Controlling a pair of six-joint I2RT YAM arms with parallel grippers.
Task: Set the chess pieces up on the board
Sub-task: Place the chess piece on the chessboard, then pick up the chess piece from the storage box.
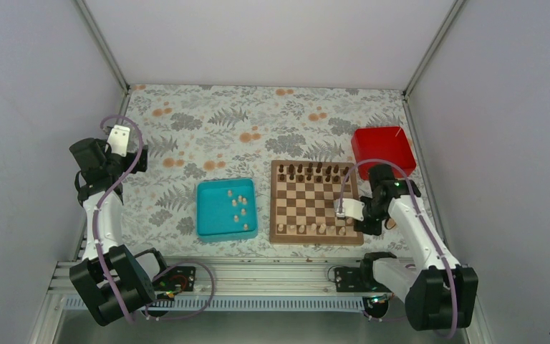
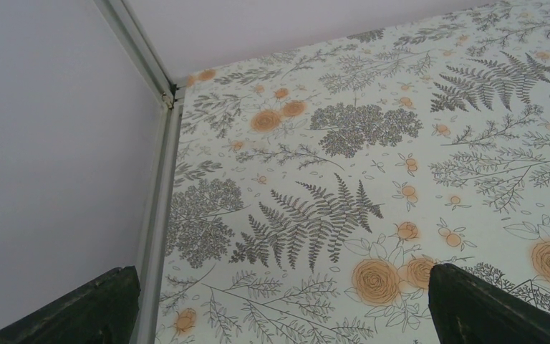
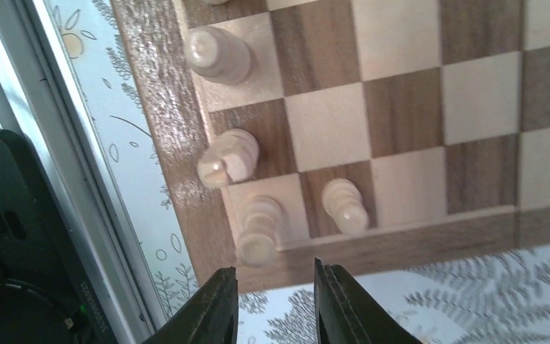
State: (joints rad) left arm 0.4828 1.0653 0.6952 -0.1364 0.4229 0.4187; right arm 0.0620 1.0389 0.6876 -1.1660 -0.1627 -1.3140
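Note:
The wooden chessboard (image 1: 316,203) lies right of centre. Dark chessmen stand along its far rows. Several pale chess pieces (image 1: 311,229) stand on its near row, and several more (image 1: 238,206) lie in the teal tray (image 1: 207,212). My right gripper (image 1: 341,212) hovers over the board's near right corner, open and empty. In the right wrist view its fingertips (image 3: 223,301) sit just off the board edge (image 3: 372,251), close to a pale piece (image 3: 260,231) on the corner square, with others (image 3: 344,206) beside it. My left gripper (image 1: 119,136) is raised at the far left, open and empty.
A red box (image 1: 382,149) stands behind the board's right corner. The floral tablecloth (image 2: 344,165) fills the left wrist view, with the enclosure wall and corner post (image 2: 159,179) at its left. White walls close in three sides.

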